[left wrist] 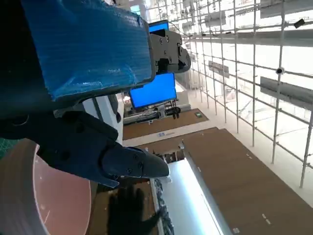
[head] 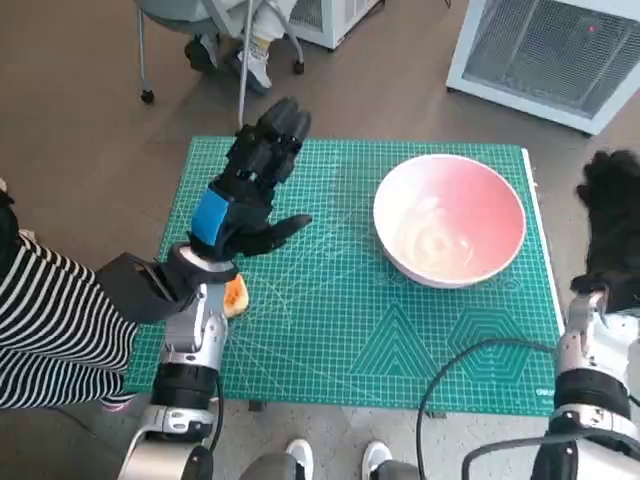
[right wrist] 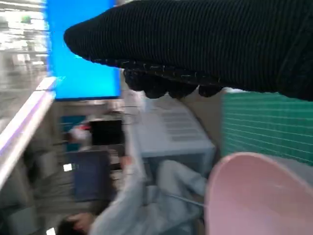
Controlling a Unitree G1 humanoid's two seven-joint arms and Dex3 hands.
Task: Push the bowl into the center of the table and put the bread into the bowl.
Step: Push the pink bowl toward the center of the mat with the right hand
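Note:
A pink bowl (head: 450, 218) stands empty on the right half of the green cutting mat (head: 330, 340). An orange piece of bread (head: 236, 297) lies near the mat's left edge, mostly hidden under my left wrist. My left hand (head: 252, 180) hovers above the mat's left part with its fingers stretched out and thumb apart, holding nothing. My right hand (head: 611, 228) hangs just off the mat's right edge, beside the bowl and apart from it, empty. The left wrist view shows the bowl's rim (left wrist: 29, 196) and the right hand (left wrist: 128, 211) beyond it. The bowl (right wrist: 259, 196) also fills a corner of the right wrist view.
A white appliance (head: 550, 50) stands on the floor beyond the table's far right. A chair and a person's feet (head: 255, 55) are behind the table. A striped sleeve (head: 45, 320) lies at the left edge. A black cable (head: 470, 370) loops over the front right.

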